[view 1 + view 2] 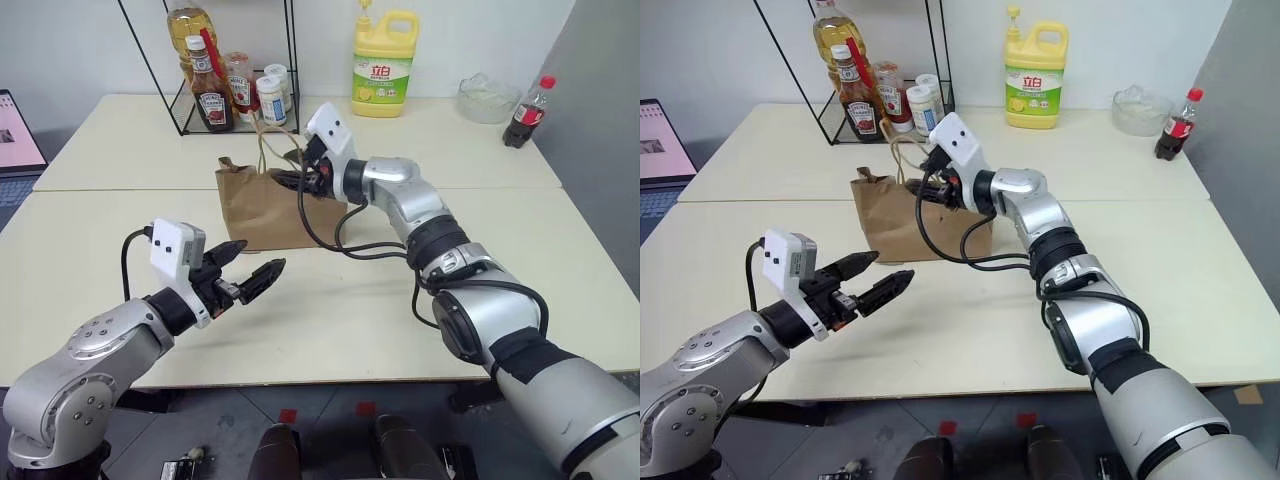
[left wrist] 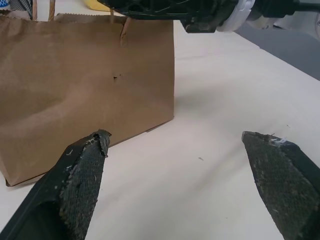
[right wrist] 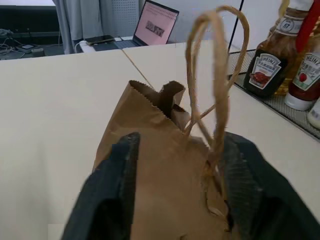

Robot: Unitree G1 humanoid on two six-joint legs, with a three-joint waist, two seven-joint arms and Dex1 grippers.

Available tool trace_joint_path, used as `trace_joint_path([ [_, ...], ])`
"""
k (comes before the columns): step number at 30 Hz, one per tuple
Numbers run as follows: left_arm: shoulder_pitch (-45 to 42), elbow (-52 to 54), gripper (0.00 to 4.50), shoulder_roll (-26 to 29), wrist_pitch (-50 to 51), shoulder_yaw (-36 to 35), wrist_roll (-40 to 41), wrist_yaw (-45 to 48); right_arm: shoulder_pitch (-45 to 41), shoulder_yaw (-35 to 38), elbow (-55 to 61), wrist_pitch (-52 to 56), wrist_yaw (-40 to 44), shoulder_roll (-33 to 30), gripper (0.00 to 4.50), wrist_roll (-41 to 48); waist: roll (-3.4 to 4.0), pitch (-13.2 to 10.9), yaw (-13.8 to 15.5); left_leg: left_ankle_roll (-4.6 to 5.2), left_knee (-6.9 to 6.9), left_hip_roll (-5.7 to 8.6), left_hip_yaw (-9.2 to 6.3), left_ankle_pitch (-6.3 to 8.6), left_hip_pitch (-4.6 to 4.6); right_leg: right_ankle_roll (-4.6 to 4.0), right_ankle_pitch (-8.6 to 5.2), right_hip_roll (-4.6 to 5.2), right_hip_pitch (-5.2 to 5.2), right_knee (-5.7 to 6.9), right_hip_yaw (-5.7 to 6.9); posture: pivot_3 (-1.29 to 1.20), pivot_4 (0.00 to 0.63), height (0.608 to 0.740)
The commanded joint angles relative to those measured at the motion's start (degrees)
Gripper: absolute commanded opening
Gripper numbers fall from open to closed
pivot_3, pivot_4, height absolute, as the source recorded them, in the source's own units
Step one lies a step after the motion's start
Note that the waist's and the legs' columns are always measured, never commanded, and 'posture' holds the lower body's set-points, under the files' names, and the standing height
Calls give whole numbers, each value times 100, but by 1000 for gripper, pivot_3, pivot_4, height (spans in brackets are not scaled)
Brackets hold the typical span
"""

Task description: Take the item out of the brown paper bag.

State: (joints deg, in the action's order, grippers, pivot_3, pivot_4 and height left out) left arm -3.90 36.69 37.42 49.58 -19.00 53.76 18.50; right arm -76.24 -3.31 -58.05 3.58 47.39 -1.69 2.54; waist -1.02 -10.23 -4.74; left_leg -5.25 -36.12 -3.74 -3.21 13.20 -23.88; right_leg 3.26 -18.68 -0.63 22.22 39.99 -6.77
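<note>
Now: L end effector (image 1: 248, 270) open | R end effector (image 3: 175, 165) fingers apart astride brown paper bag (image 1: 262, 205) top | cream table (image 1: 330, 310), laptop (image 1: 18, 135) at edge

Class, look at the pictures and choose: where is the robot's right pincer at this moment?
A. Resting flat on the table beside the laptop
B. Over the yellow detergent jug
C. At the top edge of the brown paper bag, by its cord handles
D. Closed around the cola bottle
C: the right pincer sits at the top of the brown paper bag, its fingers straddling the rim beside the cord handles.
</note>
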Motion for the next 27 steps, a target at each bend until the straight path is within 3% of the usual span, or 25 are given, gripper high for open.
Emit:
trace_joint_path([
  [1,-180,-48,4500,198,-39,-49,16,181,114,79,647,161,60,-226,3880,118,0,0,0,0,0,0,0,0,0,0,0,0,0,-1,0,0,150,740],
  [3,-270,-143,4500,350,-13,-94,66,340,304,59,1116,385,162,-380,4461,190,0,0,5,0,0,0,-1,0,-1,0,0,0,0,-1,0,0,150,740],
  [9,-1340,-1372,4500,1228,-251,-208,-351,1085,1763,50,4024,2114,445,-1261,4461,651,-1,0,83,-1,0,1,-8,0,-2,0,0,0,-3,-2,8,0,150,740],
  [13,-2445,-2752,4500,1586,-1045,573,-1607,1500,2747,161,5484,2805,-129,-1556,4461,706,0,-1,111,1,1,1,-5,-1,1,1,-1,-3,-1,-3,5,0,150,740],
  [16,-3346,-3949,4500,1502,-1745,1133,-2513,1629,3427,141,6394,3164,-414,-1605,4461,789,0,-1,145,0,1,0,-5,-2,0,1,-1,-5,2,-4,5,0,150,740],
  [21,-5302,-6759,4500,901,-3456,2194,-4165,1817,4455,-42,7465,3495,-1139,-1513,4461,618,-3,-1,186,0,-3,3,-5,-4,-4,1,-1,-7,4,-4,5,0,150,740],
  [27,-6935,-9600,4500,166,-5029,2916,-5466,2033,4718,34,7844,3783,-1815,-1230,4461,677,-4,-2,194,1,-7,4,-5,-6,-10,1,-1,-7,5,-6,6,0,150,740],
])
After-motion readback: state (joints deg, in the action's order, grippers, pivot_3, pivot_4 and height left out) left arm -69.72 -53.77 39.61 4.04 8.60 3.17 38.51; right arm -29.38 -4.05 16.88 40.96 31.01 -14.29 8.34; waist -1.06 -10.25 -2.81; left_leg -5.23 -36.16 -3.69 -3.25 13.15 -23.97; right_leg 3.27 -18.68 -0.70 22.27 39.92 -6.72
